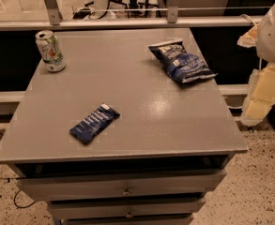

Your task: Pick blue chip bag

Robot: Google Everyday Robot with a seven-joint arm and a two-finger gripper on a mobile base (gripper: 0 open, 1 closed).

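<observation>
The blue chip bag (pixel 181 61) lies on the grey table top (pixel 141 102) at the back right, puffy and crinkled, with white lettering and its pale top edge toward the far side. My gripper (pixel 262 95) is at the right edge of the view, pale yellow, below the arm's white housing (pixel 273 29). It hangs beside the table's right edge, to the right of the bag and apart from it. It holds nothing that I can see.
A white and green can (pixel 50 50) stands at the back left corner. A flat, narrow dark blue bar packet (pixel 94 123) lies near the front left. Drawers (pixel 125 184) sit below the top. A rail (pixel 127 23) runs behind the table.
</observation>
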